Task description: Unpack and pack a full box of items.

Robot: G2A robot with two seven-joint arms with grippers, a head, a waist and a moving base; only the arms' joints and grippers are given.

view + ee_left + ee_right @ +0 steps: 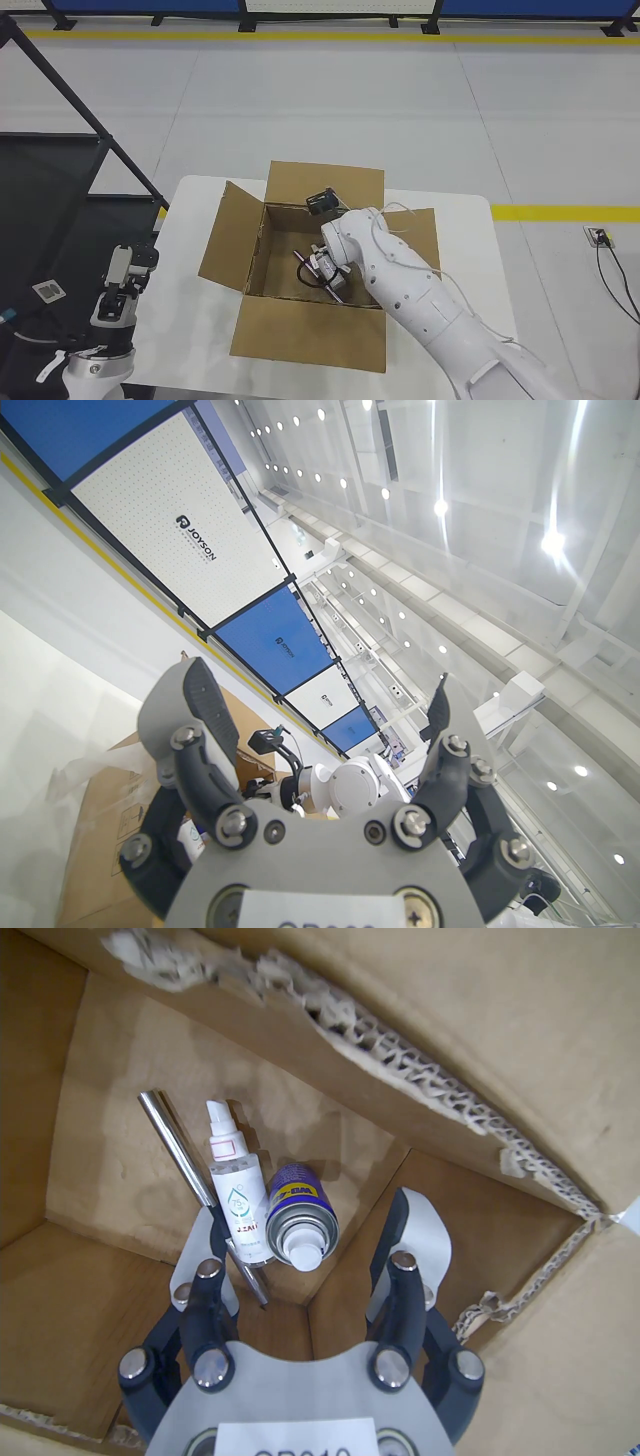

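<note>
A cardboard box (310,335) sits open on a white table (200,330), all four flaps folded out. The right gripper (307,1213) hangs inside it, jaws wide apart and holding nothing, directly above three items near a corner of the box floor. A metal rod (175,1143), a clear spray bottle (237,1188) with a droplet emblem on its label, and a blue-and-yellow aerosol can (295,1193) lie side by side. The left gripper (317,680) sits beside the table's left edge, spread wide and empty.
</note>
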